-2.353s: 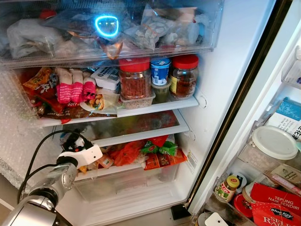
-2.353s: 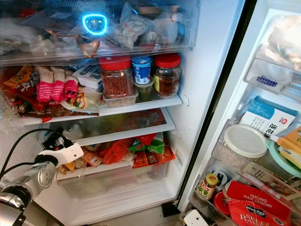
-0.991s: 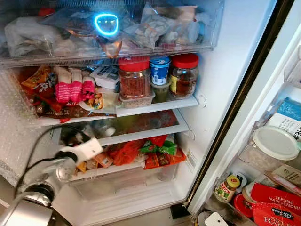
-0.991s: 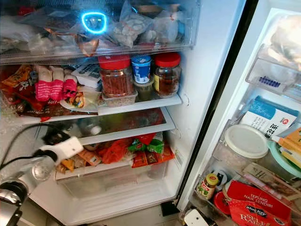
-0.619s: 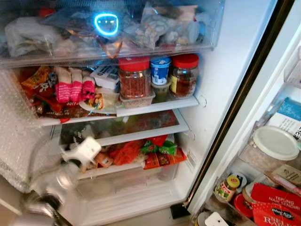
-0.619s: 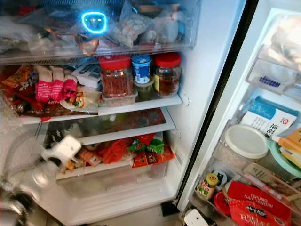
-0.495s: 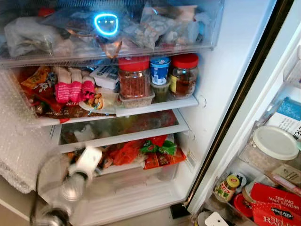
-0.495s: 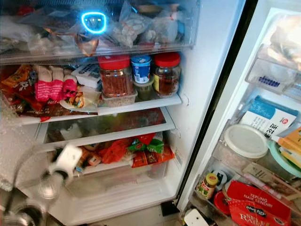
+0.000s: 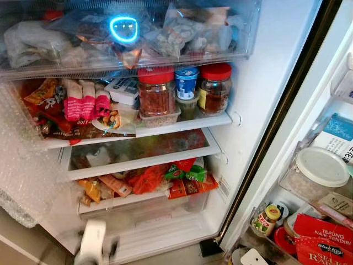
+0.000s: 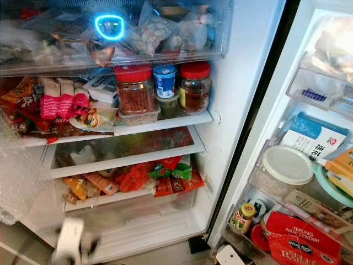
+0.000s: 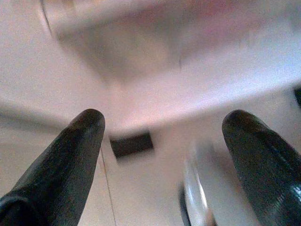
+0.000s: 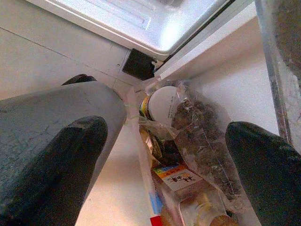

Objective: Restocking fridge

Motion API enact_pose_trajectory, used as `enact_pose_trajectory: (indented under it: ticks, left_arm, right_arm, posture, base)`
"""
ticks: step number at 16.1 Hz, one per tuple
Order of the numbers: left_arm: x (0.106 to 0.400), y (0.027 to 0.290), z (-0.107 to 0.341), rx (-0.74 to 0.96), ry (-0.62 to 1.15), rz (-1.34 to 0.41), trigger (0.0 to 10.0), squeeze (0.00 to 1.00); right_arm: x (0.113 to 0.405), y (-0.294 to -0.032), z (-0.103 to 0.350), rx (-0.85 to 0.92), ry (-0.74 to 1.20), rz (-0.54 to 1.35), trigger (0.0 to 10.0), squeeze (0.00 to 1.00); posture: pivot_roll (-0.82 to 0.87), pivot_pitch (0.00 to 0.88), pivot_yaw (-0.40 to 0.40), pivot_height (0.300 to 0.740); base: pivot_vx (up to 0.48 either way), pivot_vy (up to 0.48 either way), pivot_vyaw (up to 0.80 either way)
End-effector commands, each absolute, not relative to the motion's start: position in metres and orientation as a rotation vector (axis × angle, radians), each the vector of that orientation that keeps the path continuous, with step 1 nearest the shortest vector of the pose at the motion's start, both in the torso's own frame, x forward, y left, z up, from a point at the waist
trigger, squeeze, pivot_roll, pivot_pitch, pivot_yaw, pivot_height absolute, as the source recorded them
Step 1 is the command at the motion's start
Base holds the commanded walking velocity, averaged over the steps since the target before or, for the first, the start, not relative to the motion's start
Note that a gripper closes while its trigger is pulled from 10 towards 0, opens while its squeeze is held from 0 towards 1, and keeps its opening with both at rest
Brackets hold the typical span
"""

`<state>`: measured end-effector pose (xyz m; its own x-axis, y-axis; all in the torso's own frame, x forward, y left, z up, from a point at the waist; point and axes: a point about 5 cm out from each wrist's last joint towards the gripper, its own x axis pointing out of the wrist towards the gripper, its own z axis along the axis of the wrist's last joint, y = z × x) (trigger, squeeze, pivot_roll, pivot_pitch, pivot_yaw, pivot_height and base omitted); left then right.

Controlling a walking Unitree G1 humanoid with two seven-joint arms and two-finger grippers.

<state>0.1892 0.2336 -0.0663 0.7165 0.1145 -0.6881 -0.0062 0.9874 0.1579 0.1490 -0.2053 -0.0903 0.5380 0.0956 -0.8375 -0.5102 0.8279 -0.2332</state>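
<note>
1. Low at the fridge (image 9: 276, 72) front, blurred, is the L arm's white wrist; in the L wrist view the left gripper (image 11: 164, 141) has its 2 black fingers (image 11: 70, 155) wide apart w/ nothing between them. Past the tips: blurry white fridge base & a small dark block.
2. Above that wrist, inside the fridge: clear drawer (image 9: 149, 212); over it, packets (image 9: 113, 185) in orange & red plus a green-and-orange pack (image 9: 187, 179).
3. Higher up is a glass shelf (image 9: 143, 149), then the shelf w/ 2 red-lid jars (image 9: 157, 94), a blue-top tub (image 9: 187, 83) between them, pink pouches (image 9: 83, 102) further to the robot's L.
4. Top: clear bin (image 9: 127, 38) stuffed w/ bags; a blue ring of light glows on its front.
5. Right gripper (image 12: 164, 155): fingers spread wide, holding nothing. Between & just beyond the tips lies a clear bag (image 12: 197, 136) w/ dark contents & a white round lid (image 12: 162, 103) beside it; fridge's white bottom edge beyond.
6. Door shelves (image 9: 309, 182) to the robot's R carry a white-lid tub (image 9: 322, 165), small yellow-cap jar (image 9: 265, 221), red packs (image 9: 320, 237), blue/white carton (image 9: 339, 135).
</note>
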Motion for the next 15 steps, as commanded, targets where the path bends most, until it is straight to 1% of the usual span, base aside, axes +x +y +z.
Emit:
enact_pose_trajectory:
  ticks: [1,3,8,15]
  left_arm:
    - [0.181,0.232,-0.073,0.133,0.833,0.064,10.0,0.0]
    - [0.169,0.23,-0.08,0.103,0.895,0.096,10.0,0.0]
    - [0.163,0.23,-0.083,0.047,0.91,0.166,10.0,0.0]
    - [0.151,0.237,-0.087,0.041,0.953,0.202,10.0,0.0]
  right_arm:
    - [0.09,-0.204,-0.112,-0.476,1.179,0.432,10.0,0.0]
    - [0.09,-0.204,-0.112,-0.463,1.18,0.424,10.0,0.0]
    - [0.088,-0.205,-0.112,-0.457,1.187,0.424,10.0,0.0]
    - [0.09,-0.205,-0.111,-0.455,1.181,0.424,10.0,0.0]
  posture:
    - [-0.06,0.0,0.026,0.628]
    - [-0.06,0.0,0.022,0.628]
    - [-0.06,0.0,0.018,0.628]
    - [-0.05,0.0,0.018,0.628]
  base:
    - [0.0,0.0,0.0]
    - [0.0,0.0,0.0]
    - [0.0,0.0,0.0]
    - [0.0,0.0,0.0]
